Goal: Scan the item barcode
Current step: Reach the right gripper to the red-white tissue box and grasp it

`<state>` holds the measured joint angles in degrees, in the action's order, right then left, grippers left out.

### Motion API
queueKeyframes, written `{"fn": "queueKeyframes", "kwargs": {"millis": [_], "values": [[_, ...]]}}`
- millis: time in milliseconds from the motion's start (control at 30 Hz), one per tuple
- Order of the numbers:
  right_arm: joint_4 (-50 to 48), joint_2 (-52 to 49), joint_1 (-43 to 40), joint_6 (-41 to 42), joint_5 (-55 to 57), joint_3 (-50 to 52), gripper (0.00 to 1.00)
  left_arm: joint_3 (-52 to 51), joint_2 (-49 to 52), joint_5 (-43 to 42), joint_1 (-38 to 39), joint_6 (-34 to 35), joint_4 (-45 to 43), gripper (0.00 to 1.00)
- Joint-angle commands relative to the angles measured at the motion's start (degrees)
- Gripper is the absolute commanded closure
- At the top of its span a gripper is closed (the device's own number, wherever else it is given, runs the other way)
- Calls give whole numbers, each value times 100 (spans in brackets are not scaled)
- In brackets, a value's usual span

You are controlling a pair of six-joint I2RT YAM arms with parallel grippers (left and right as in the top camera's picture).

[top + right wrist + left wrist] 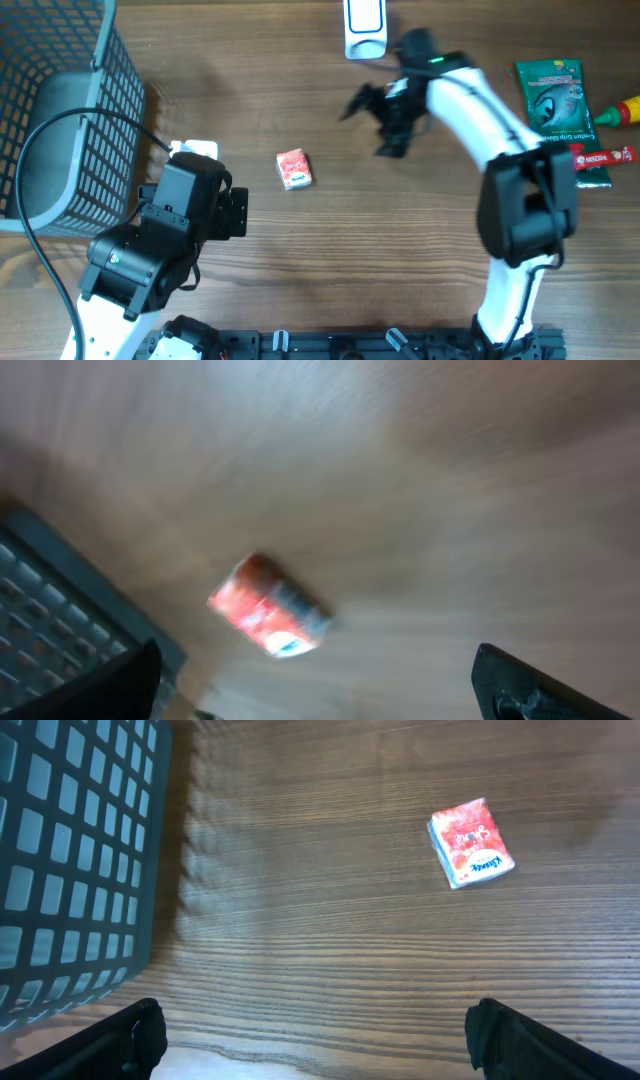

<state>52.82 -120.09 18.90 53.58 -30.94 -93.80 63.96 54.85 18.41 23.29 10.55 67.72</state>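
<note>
A small red tissue pack (294, 168) lies flat on the wooden table, held by nothing. In the left wrist view the pack (471, 843) lies at the upper right, well ahead of my open left gripper (320, 1045). Overhead, the left gripper (238, 210) stands left of the pack. My right gripper (372, 125) hovers open to the pack's right, just below a white barcode scanner (364, 28) at the table's far edge. The right wrist view is blurred; the pack (268, 620) shows beyond the open right gripper (320, 690), with nothing between its fingers.
A grey plastic basket (60, 120) fills the far left. A green packet (555, 100), a red sachet (603, 156) and a red-and-yellow bottle (620, 112) lie at the far right. A small white object (195, 150) sits beside the basket.
</note>
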Motion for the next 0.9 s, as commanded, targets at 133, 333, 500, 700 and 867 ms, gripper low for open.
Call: {"fn": "queueKeyframes", "kwargs": {"millis": [133, 333, 500, 700, 867], "values": [[-529, 28, 1639, 3392, 979, 46, 8, 0, -9, 52, 7, -70, -17, 0], [-750, -197, 1956, 3891, 1552, 50, 15, 0, -9, 52, 7, -70, -17, 0], [-820, -636, 1993, 3941, 1228, 52, 28, 0, -9, 52, 7, -70, -17, 0], [-820, -765, 2100, 3910, 1113, 52, 33, 0, -9, 52, 7, -70, -17, 0], [-800, -765, 2090, 2885, 1679, 50, 71, 0, -9, 52, 7, -70, -17, 0]]}}
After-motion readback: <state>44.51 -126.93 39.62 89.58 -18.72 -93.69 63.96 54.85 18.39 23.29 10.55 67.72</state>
